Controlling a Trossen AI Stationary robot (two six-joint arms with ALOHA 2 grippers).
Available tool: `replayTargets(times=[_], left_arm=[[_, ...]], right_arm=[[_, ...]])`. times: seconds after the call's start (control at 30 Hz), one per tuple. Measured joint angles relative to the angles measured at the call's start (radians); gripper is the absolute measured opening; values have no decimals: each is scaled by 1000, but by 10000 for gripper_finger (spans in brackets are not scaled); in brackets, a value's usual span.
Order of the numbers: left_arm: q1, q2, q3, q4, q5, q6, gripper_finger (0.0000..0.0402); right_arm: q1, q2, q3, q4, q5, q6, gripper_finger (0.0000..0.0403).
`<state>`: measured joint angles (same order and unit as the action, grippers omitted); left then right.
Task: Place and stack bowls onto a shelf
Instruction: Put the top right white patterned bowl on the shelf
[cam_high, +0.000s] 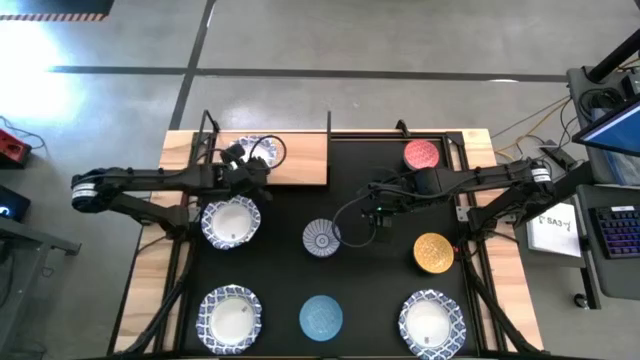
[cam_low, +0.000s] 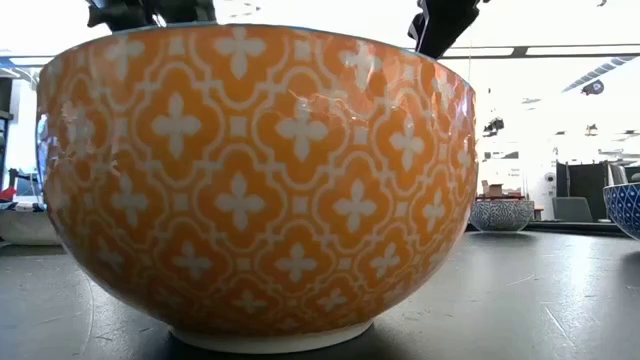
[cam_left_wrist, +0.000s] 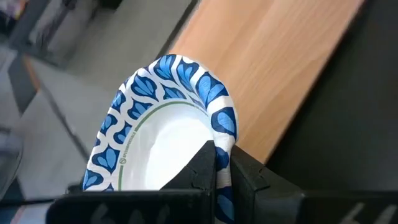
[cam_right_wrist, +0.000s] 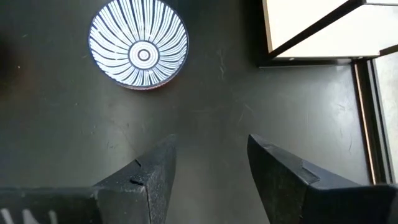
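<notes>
My left gripper (cam_high: 250, 163) is shut on a white bowl with a blue patterned rim (cam_left_wrist: 155, 137), held tilted over the left part of the light-wood shelf (cam_high: 300, 160). My right gripper (cam_right_wrist: 211, 146) hangs open over the black mat, beside the blue-grey radial bowl (cam_right_wrist: 138, 43), touching nothing. On the mat stand three more white bowls (cam_high: 231, 221) (cam_high: 229, 315) (cam_high: 432, 322), a light-blue bowl (cam_high: 321, 317), a yellow bowl (cam_high: 433, 253) and a red bowl (cam_high: 422, 154). My left gripper pinches the white bowl's rim (cam_left_wrist: 225, 127), one finger (cam_left_wrist: 202, 165) inside the bowl and the other outside its wall. The bowl is lifted clear and steeply tilted, rising from the fingers over the shelf board.
Thin black posts (cam_high: 329, 122) rise at the shelf's far corners. The low view is filled by the light-blue bowl, with the radial bowl (cam_low: 502, 213) behind it. A keyboard and papers (cam_high: 555, 228) lie beyond the table's right edge.
</notes>
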<state>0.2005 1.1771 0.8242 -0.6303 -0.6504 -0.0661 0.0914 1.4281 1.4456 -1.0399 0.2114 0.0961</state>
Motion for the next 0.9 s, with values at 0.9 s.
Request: replayTargets(times=[0.9], left_arm=[[98, 269, -2, -36, -127, -153, 14]], right_arm=[[0, 0, 0, -4, 0, 27, 187]])
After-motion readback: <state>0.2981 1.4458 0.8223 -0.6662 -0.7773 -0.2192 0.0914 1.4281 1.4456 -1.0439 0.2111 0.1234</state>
